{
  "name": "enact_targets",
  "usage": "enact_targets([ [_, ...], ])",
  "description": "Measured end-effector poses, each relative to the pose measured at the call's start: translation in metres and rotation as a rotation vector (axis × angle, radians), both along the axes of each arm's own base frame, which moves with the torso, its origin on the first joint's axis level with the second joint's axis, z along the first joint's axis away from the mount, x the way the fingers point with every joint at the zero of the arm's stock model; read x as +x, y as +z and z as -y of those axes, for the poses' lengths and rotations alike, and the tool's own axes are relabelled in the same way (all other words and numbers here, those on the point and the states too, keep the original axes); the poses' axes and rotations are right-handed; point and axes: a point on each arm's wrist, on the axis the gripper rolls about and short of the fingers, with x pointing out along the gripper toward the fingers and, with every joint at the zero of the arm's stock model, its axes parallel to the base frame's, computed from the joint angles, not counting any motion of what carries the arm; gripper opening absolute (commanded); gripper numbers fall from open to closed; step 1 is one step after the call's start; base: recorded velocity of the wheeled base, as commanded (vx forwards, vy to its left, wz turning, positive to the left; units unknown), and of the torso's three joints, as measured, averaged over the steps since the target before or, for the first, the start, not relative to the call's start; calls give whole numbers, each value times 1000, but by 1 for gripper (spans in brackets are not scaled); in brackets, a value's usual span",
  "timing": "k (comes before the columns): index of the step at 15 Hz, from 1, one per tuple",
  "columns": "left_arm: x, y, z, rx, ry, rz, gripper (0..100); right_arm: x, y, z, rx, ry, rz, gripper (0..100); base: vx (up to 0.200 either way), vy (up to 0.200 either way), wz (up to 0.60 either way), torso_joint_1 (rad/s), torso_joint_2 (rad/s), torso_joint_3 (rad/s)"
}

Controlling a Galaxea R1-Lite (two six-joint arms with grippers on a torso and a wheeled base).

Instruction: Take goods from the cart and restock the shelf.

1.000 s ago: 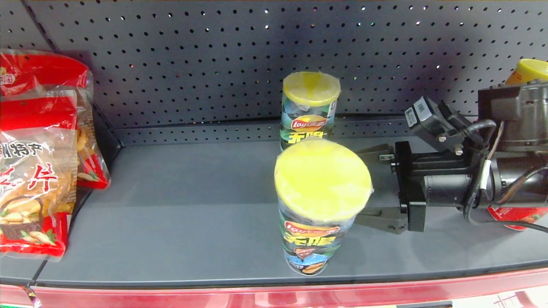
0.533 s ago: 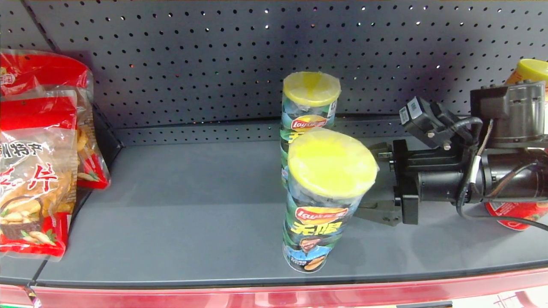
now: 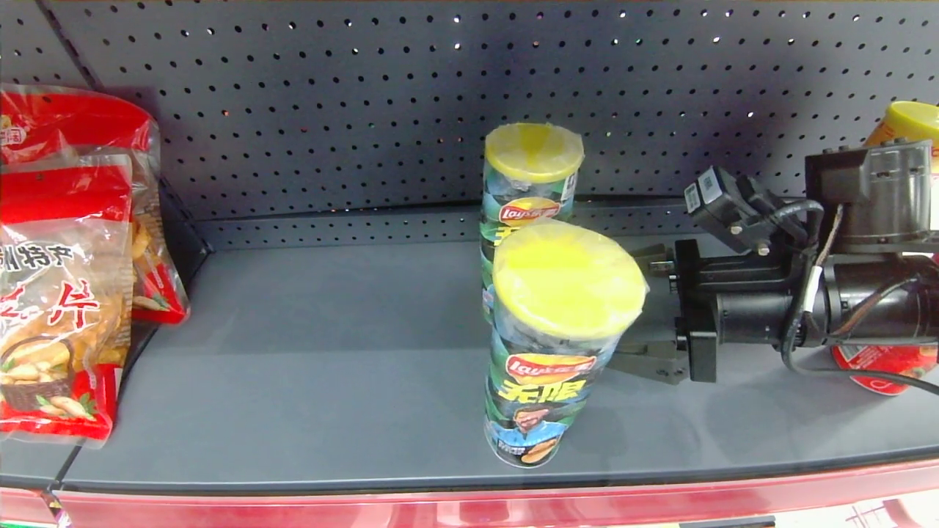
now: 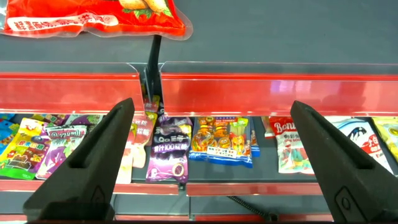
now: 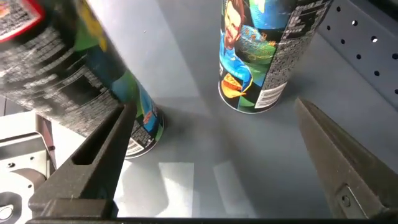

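Note:
A chip can with a yellow lid (image 3: 565, 337) stands upright near the front of the grey shelf (image 3: 330, 367). A second, matching can (image 3: 532, 183) stands right behind it by the back wall. My right gripper (image 3: 650, 312) lies level just to the right of the front can, open, with its fingers (image 3: 645, 364) wide apart and close to the can's side. In the right wrist view the near can (image 5: 81, 93) looms beside one finger and the far can (image 5: 267, 56) stands beyond the open right gripper (image 5: 212, 106). My left gripper (image 4: 211, 104) hangs open before lower shelves, holding nothing.
Red snack bags (image 3: 66, 293) lean at the shelf's left end. Another yellow-lidded can (image 3: 910, 121) and a red can (image 3: 880, 363) sit at the far right behind my right arm. A perforated wall (image 3: 367, 110) backs the shelf and a red rail (image 3: 469, 506) edges its front.
The front can's top swung back and to the right over the first half second, and it now stands straighter. The right gripper shifted slightly left. Nothing has moved since.

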Motion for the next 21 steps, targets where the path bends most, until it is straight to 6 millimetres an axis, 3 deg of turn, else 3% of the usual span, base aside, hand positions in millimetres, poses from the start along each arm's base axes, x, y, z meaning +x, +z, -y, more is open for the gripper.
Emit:
enact_targets([
  [21,0,0,0,0,0,0,100,-13,2,4,-13,-1,-8,100,0,0,0,0,0,0],
])
